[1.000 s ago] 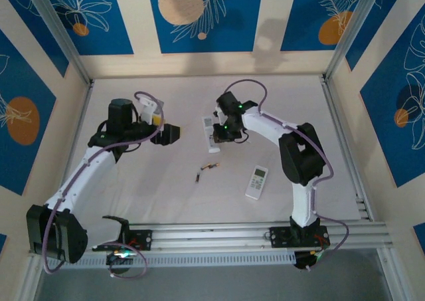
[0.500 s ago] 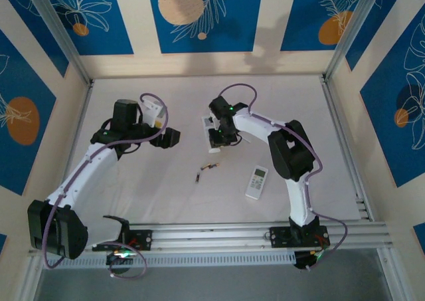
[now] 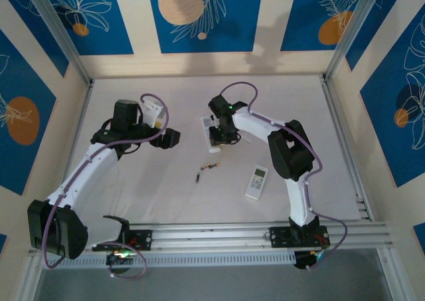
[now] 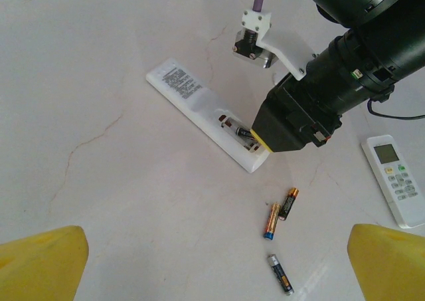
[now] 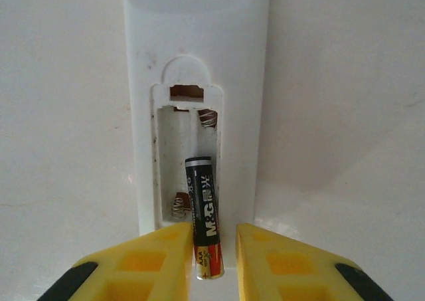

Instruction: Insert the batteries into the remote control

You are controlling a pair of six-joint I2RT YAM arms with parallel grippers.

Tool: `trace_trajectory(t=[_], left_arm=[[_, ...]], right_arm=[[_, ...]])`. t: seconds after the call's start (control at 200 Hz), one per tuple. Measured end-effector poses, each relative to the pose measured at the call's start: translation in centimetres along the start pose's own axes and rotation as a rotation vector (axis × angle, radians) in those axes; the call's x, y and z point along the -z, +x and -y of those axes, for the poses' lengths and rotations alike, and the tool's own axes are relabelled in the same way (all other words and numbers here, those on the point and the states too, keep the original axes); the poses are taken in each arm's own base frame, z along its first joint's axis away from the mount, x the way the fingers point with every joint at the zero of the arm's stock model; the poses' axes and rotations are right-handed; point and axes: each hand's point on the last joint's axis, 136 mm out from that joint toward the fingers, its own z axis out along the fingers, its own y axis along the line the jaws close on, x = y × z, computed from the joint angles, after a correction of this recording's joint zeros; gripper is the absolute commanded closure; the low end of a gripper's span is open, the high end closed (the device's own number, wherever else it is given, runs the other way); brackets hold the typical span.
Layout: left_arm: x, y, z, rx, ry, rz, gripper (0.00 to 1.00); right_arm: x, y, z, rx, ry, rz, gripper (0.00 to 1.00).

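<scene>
We see a pale worktop (image 3: 133, 195) with walls on three sides. The left arm (image 3: 80, 175) reaches from the near left corner toward the middle. The right arm (image 3: 292, 155) bends in from the near right to the centre.

Two white remotes lie here. The open remote (image 4: 189, 98) is face down near the middle, a little toward the far edge. Its battery compartment (image 5: 174, 161) is uncovered. The second remote (image 3: 256, 182) lies face up, nearer the near edge and right of centre.

The left claw (image 4: 216, 268) hangs over the worktop left of the open remote, fingers spread wide and empty. The right claw (image 5: 214, 254) sits at the open remote's compartment end. Its jaws are parted slightly wider than one battery (image 5: 204, 208), with a gap on one side, so nothing is squeezed.

That battery has its upper end in the right slot and its coppery end sticking out between the fingers. The left slot shows a bare spring.

Three loose batteries lie between the remotes: two (image 4: 271, 220) (image 4: 288, 203) side by side, and one (image 4: 281, 274) apart, closer to the near edge.
</scene>
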Motion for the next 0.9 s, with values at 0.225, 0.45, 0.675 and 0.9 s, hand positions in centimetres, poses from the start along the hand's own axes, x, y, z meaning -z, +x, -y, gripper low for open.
trace_trajectory(t=[0.225, 0.45, 0.675, 0.9], left_arm=[[0.0, 0.0, 0.0, 0.0, -0.003, 0.0, 0.0], [0.0, 0.0, -0.1, -0.001, -0.009, -0.001, 0.0], [0.0, 0.0, -0.1, -0.001, -0.009, -0.001, 0.0], [0.0, 0.0, -0.1, -0.001, -0.009, -0.001, 0.0]], right_arm=[[-0.4, -0.4, -0.1, -0.013, 0.006, 0.004, 0.79], [-0.4, -0.9, -0.1, -0.016, 0.031, 0.021, 0.81], [-0.5, -1.0, -0.1, -0.009, 0.064, 0.025, 0.81], [-0.5, -1.5, -0.1, -0.014, 0.075, 0.033, 0.81]])
